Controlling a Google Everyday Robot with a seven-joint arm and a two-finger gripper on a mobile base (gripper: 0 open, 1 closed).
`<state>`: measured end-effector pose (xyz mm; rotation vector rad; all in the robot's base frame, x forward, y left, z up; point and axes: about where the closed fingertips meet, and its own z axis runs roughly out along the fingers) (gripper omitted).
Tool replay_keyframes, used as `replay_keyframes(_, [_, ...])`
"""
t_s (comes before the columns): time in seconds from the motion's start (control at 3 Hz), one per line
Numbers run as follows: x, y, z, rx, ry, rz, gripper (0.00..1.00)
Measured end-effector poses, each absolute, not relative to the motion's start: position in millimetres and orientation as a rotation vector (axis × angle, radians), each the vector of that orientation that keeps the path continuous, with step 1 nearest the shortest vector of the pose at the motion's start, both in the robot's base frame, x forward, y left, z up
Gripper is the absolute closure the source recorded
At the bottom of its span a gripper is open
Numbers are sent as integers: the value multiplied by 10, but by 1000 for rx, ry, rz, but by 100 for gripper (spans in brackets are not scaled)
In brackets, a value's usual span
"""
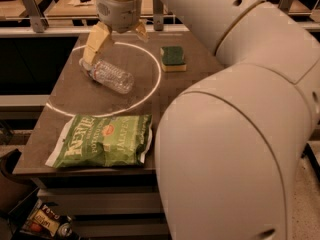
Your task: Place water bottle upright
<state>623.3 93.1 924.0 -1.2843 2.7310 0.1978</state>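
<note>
The water bottle [111, 76] is a clear ribbed plastic bottle lying on its side on the brown table [75, 91], inside a white circle mark, its cap end pointing to the far left. My gripper [116, 40] hangs just above the bottle's cap end, fingers spread apart. The left finger [95, 44] reaches down next to the bottle's neck and partly hides the cap. The right finger [140, 31] is higher, above the table behind the bottle. Nothing is held.
A green sponge [173, 58] lies at the back right of the table. A green chip bag [102, 140] lies flat near the front edge. My large arm [235, 134] covers the right side of the view. A shelf under the table holds small items [47, 224].
</note>
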Motion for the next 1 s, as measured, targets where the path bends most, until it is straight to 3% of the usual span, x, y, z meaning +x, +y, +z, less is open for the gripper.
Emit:
replay_keyframes(0.67, [6393, 1111, 9178, -1265, 2692, 192, 0])
replay_keyframes(1.0, [6423, 1299, 9026, -1257, 2727, 100, 0])
